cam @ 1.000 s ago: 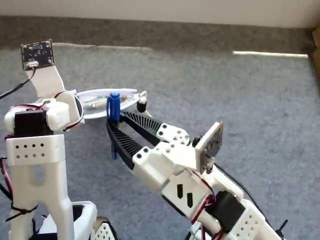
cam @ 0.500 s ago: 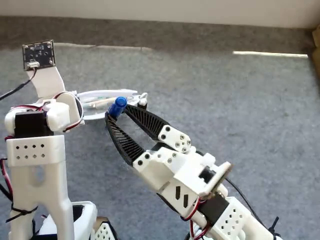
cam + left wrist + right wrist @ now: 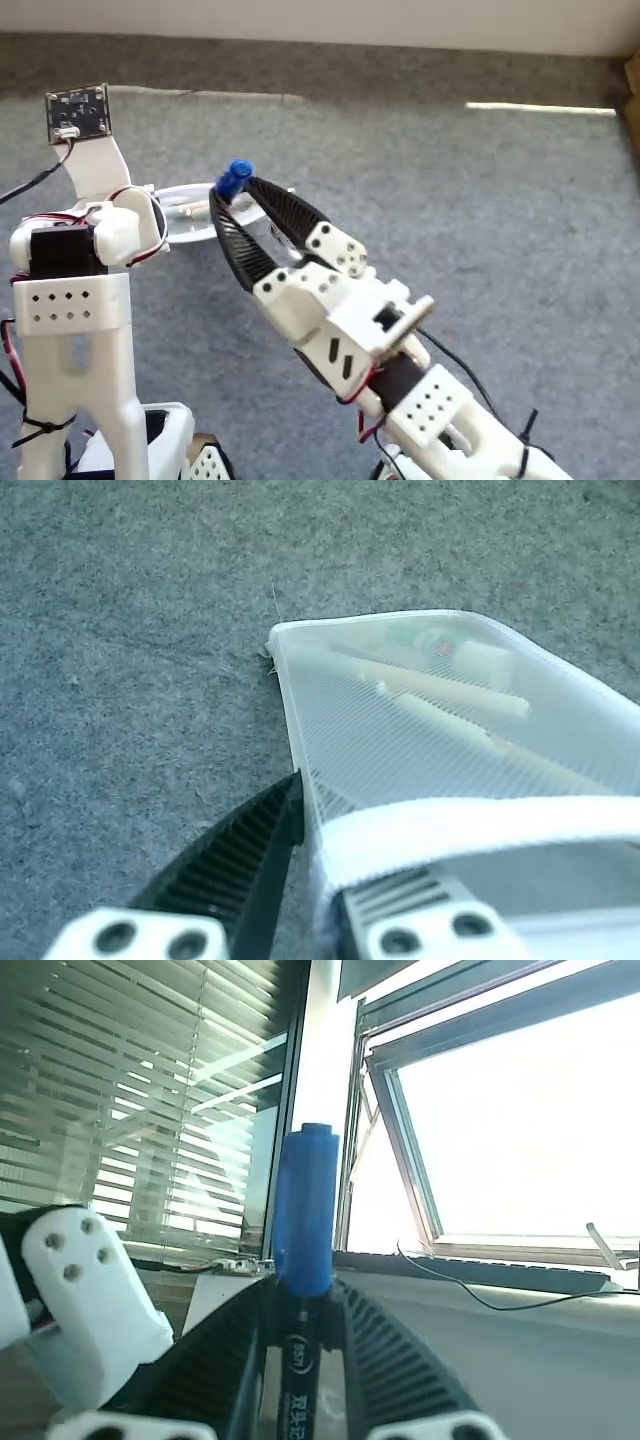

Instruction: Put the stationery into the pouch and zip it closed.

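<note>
the right gripper (image 3: 233,200) is clamped on a blue pen (image 3: 235,180), held above the open pouch (image 3: 185,224) on the left side of the grey carpet (image 3: 480,220). the left gripper (image 3: 315,865) pinches the pouch's rim. several pens (image 3: 450,688) lie inside the pouch; dropping in this pen and zipping up look to be what is left.

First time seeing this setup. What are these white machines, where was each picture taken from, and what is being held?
These are two small robot arms over a grey carpeted surface. One picture looks down from a fixed camera; the other two come from cameras on each arm's wrist. The left claw grips the edge of a clear pouch lying on the surface with pens inside. The right claw holds a blue pen near the pouch.
</note>
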`<action>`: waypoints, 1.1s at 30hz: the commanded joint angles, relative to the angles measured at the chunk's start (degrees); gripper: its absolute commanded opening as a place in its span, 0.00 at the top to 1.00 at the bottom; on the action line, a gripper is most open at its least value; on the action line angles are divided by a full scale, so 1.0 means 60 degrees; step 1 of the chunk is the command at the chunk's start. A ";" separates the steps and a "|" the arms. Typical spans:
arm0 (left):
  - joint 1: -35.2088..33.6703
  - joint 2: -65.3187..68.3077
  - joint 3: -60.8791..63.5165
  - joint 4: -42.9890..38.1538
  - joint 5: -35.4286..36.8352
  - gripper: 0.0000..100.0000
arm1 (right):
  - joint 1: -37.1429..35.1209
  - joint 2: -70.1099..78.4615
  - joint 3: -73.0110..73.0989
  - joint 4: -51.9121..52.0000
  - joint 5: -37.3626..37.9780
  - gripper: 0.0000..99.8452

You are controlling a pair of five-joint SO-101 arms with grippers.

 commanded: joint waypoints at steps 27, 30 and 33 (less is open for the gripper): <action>0.0242 -0.0037 0.0037 0.0000 -0.0073 0.99 | -0.0330 0.3304 0.0769 -0.1824 0.0088 0.99; 0.0242 -0.0037 0.0051 0.0000 -0.0073 0.99 | -0.0315 0.3216 0.0755 -0.0769 0.0088 0.99; 0.0242 -0.0037 0.0051 0.0000 -0.0073 0.99 | -0.0300 0.3216 0.0740 -0.0623 0.0088 0.95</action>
